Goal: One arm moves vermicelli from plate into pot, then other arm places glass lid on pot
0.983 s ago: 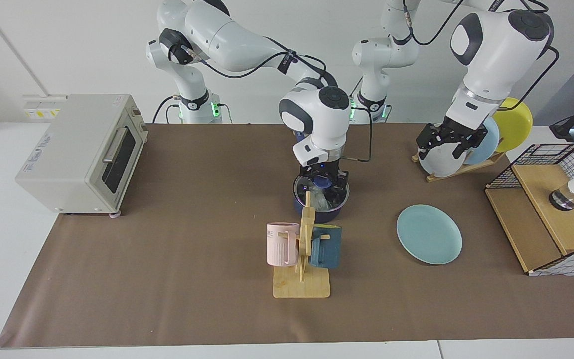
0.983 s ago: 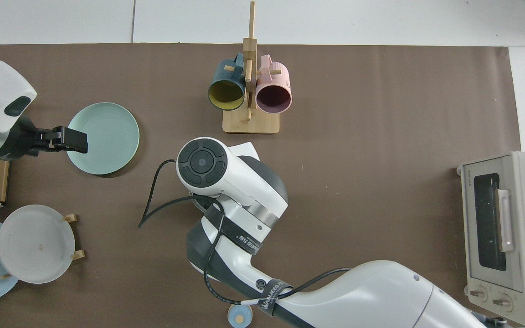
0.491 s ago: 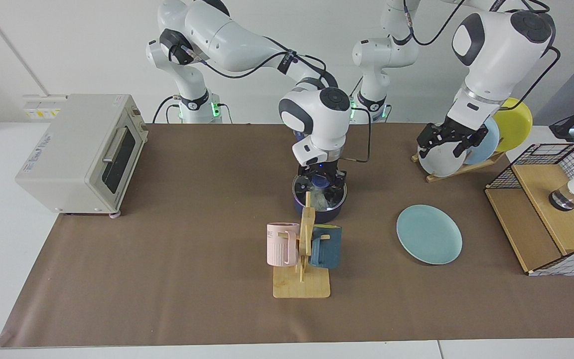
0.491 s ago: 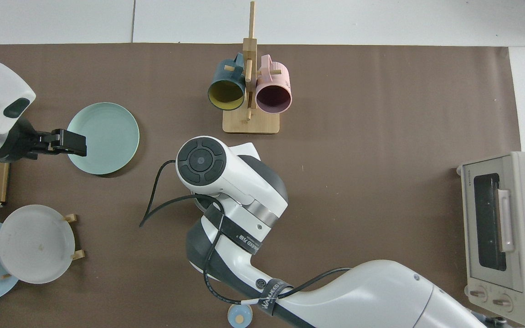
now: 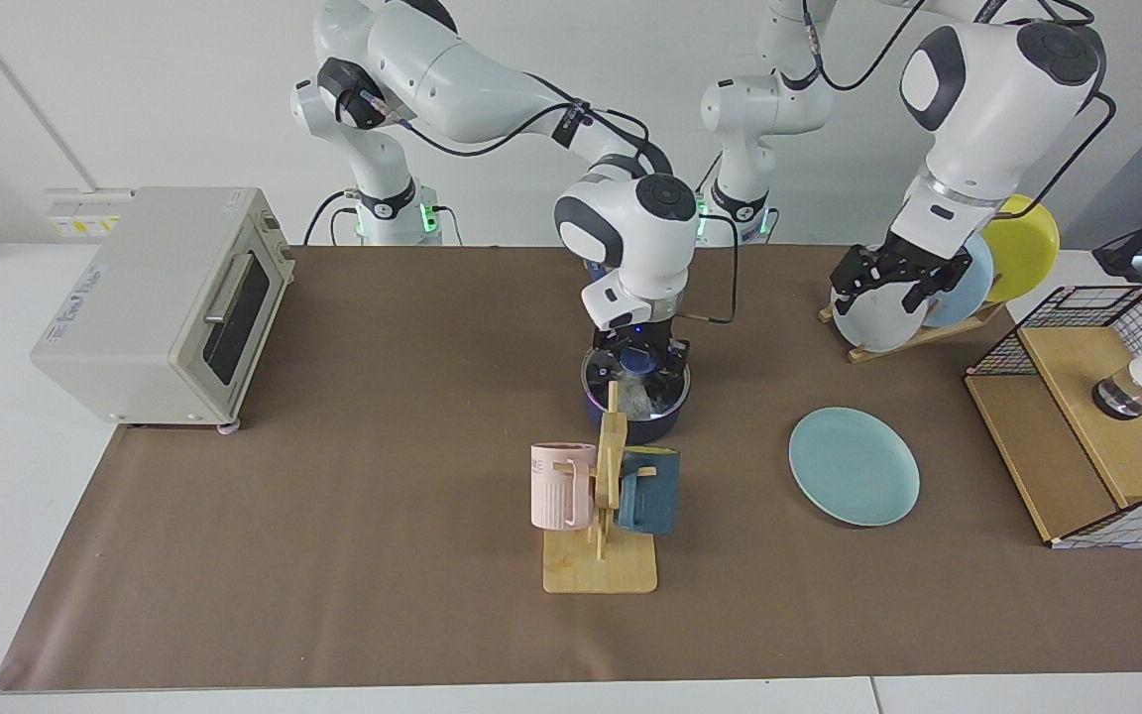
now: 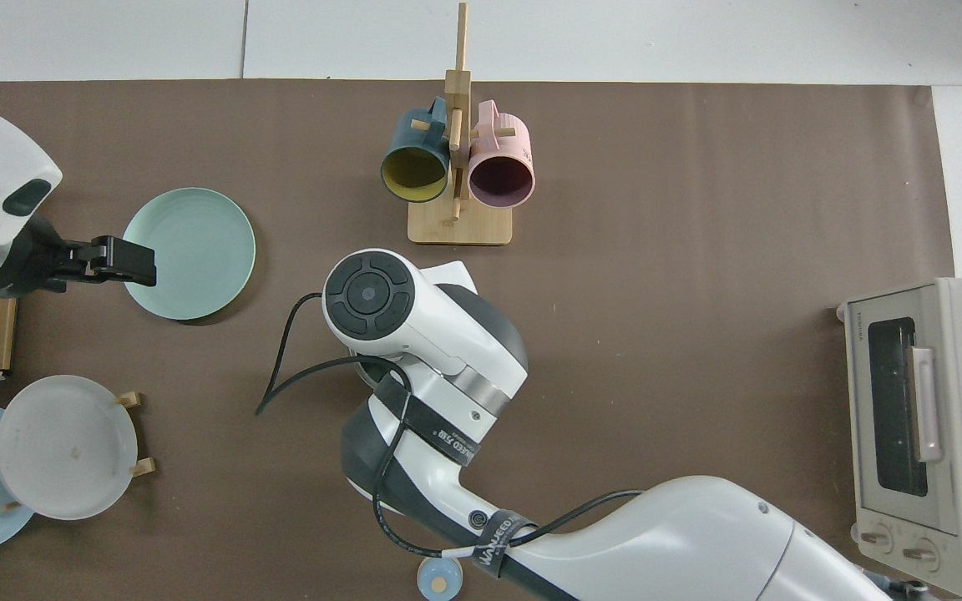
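Observation:
The dark navy pot (image 5: 652, 426) stands at mid-table, behind the mug stand. The glass lid (image 5: 665, 389) lies on its rim, and whitish vermicelli (image 5: 642, 399) shows through the glass. My right gripper (image 5: 643, 355) reaches straight down and is shut on the lid's blue knob (image 5: 642, 361). In the top view the right arm's wrist (image 6: 381, 296) hides pot and lid. The teal plate (image 5: 854, 466) (image 6: 193, 250) lies bare. My left gripper (image 5: 893, 280) (image 6: 126, 259) hangs open and holds nothing, in front of the plate rack.
A wooden mug stand (image 5: 601, 570) with a pink mug (image 5: 561, 486) and a dark blue mug (image 5: 650, 491) stands just in front of the pot. A toaster oven (image 5: 165, 297) sits at one end. A plate rack (image 5: 913, 332) and a wire-and-wood basket (image 5: 1096, 416) are at the other.
The glass lid has stayed on the pot's rim with the right gripper still on its knob. The left gripper has stayed by the plate rack.

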Tool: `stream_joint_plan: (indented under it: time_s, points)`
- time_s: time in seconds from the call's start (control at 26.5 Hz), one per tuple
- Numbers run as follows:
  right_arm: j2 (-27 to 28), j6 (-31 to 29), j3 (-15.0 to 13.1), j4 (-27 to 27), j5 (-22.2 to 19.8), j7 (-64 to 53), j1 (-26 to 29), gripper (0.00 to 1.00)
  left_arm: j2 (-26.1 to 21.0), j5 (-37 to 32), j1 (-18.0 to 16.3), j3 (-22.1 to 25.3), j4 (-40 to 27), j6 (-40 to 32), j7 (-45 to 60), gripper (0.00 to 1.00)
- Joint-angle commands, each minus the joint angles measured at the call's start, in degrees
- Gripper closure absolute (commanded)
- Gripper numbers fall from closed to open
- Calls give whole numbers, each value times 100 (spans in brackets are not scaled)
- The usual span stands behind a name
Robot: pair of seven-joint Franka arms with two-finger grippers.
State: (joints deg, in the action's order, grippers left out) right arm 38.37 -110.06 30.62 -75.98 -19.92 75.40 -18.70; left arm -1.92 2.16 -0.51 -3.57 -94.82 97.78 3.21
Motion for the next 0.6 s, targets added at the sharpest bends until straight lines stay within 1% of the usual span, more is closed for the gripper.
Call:
stream_joint_plan:
  time_s: [0.0, 0.11, 0.15, 0.19, 0.23, 0.26, 0.3, 0.57]
  points:
    - [171, 72, 49, 145, -91, 238, 7, 94, 87, 57, -28, -12, -28, -101, -22, 0]
    - [171, 72, 49, 145, -91, 291, -2, 94, 87, 57, -28, -21, -28, -101, -22, 0]
    - [163, 63, 49, 145, -100, 300, -2, 93, 87, 66, -28, -30, -28, -101, -22, 0]
    - [163, 37, 49, 145, -109, 300, -2, 85, 87, 57, -28, -30, -28, -101, -22, 0]
    - [163, 2, 49, 145, -109, 300, -2, 59, 87, 57, -28, -30, -28, -101, -22, 0]
    - [171, -33, 49, 145, -109, 300, -2, 22, 87, 57, -28, -21, -28, -101, -22, 0]
    - [171, -68, 49, 136, -152, 282, 7, 0, 87, 66, -28, -21, -28, -101, -22, 0]
    - [110, 10, 84, 162, -117, 238, 60, 0, 87, 57, -28, -30, -28, -101, -22, 0]
